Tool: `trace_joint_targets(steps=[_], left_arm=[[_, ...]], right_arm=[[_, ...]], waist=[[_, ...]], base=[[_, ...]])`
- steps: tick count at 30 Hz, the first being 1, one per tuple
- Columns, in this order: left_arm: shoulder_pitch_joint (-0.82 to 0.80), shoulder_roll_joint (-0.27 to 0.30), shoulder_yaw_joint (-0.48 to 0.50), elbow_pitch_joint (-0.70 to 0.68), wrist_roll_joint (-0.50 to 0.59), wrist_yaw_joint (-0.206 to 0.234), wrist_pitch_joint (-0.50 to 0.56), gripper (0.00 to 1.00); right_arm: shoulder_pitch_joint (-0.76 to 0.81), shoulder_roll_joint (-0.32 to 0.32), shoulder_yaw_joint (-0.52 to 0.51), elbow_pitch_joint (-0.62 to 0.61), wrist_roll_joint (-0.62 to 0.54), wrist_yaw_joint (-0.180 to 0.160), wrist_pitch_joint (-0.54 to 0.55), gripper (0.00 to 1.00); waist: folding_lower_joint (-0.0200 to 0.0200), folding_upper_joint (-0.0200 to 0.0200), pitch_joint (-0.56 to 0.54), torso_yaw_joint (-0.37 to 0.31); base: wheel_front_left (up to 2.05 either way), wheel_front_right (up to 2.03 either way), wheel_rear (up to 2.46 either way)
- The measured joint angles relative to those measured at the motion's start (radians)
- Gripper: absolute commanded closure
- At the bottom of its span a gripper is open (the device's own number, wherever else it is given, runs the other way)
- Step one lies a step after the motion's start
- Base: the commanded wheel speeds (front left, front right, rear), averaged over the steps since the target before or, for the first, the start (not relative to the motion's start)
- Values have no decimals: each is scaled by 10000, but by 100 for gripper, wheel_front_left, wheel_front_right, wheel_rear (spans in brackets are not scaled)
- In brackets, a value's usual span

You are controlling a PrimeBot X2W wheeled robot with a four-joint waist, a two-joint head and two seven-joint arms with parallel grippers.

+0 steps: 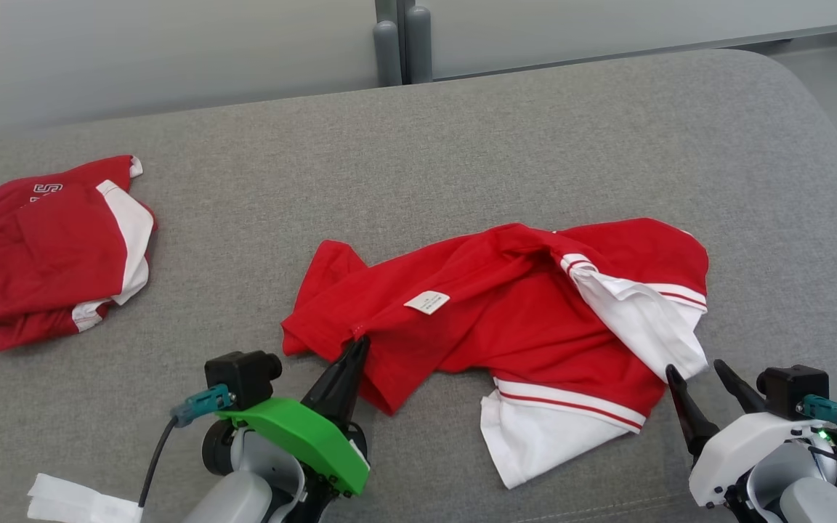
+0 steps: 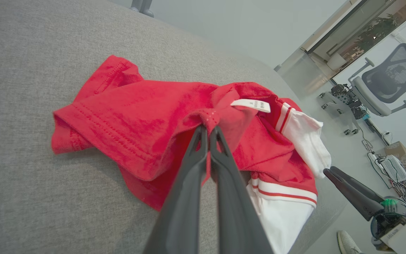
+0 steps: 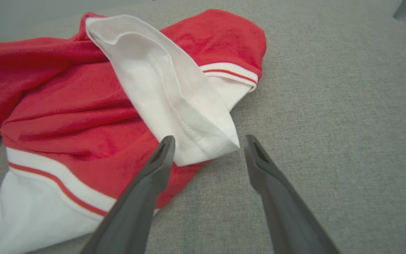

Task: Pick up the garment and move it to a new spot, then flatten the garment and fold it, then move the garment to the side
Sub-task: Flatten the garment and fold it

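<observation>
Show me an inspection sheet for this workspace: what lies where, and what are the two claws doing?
Surface: grey fabric top, with a rounded corner at the far right.
Job's things: red and white shirt, crumpled in the middle, white label facing up.
Clutter: second red and white garment heaped at the left; white strip at the near left edge.
Grippers: left gripper shut on a red fold of the shirt; right gripper open, at the corner of the white sleeve.
Cables: black cable hangs from the left wrist's camera.
Surroundings: office chair and a shoe on the floor beyond the surface.
</observation>
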Motion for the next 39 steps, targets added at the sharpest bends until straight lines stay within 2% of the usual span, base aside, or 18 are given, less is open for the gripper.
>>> trace_joint_targets(steps=[17,22,24,29,30,32,33,36,37,38,39], left_arm=[[69,265,259,-773,-25,249,186,100],[125,376,293,-934,-25,309,267,100],[174,399,301,-1051,-25,334,276,100],[174,399,305,-1152,-25,336,380,100],[174,399,307,-1177,-25,336,393,100],[175,401,314,-1229,-25,337,393,100],[176,401,320,-1256,-25,337,395,100],[182,405,345,-1335,-25,353,418,100],[182,405,345,-1335,-25,353,418,100],[185,405,353,-1350,-25,353,435,100],[188,407,362,-1358,-25,355,435,100]], right_arm=[[-542,134,-84,1156,244,224,19,0],[-745,247,-59,1394,318,460,-35,0],[-885,291,-8,1478,405,706,-38,0],[-1051,322,23,1753,426,844,-52,1],[-1067,330,21,1810,437,880,-94,11],[-1120,343,19,1891,474,901,-134,43],[-1173,345,19,1931,491,963,-138,53],[-1226,351,23,2013,495,1053,-255,78],[-1226,351,23,2013,495,1053,-255,83],[-1226,355,36,2031,495,1058,-288,83],[-1227,359,54,2040,495,1074,-316,92]], waist=[[0,0,108,58],[0,0,147,13],[0,0,195,-1],[0,0,257,-1],[0,0,270,3],[0,0,292,12],[0,0,302,17],[0,0,319,24],[0,0,319,24],[0,0,321,24],[0,0,320,24]], base=[[0,0,0],[0,0,0],[0,0,0],[0,0,0],[0,0,0],[0,0,0],[0,0,0],[0,0,0],[0,0,0],[0,0,0],[0,0,0]])
